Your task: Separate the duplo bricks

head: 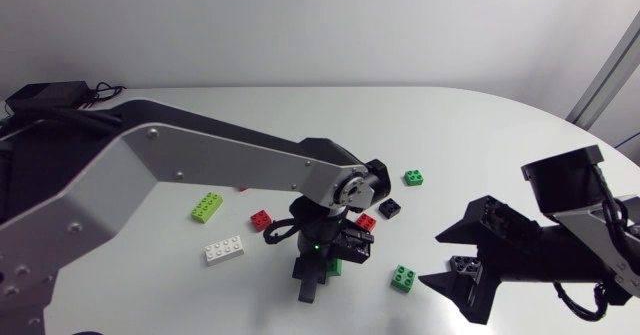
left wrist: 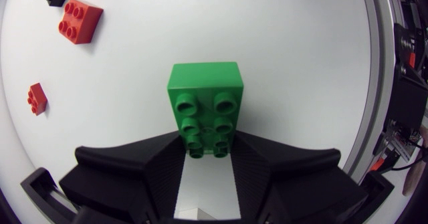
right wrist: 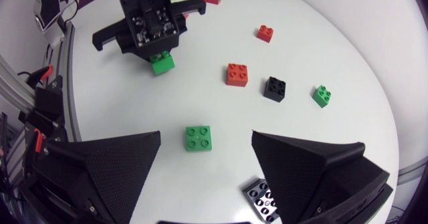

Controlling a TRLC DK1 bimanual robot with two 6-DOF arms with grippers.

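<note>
Pinching the left end of a green studded plastic duplo brick (left wrist: 204, 107), the left gripper (left wrist: 207, 145) is closed on it, low over the white tabletop (left wrist: 301, 83). The brick's long axis runs left to right. The right gripper (right wrist: 206, 137) gapes well apart, with a small green square brick (right wrist: 199, 138) just ahead of it.

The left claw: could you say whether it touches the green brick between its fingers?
Touching. Left wrist view: the left claw clamps the green brick from both sides.
</note>
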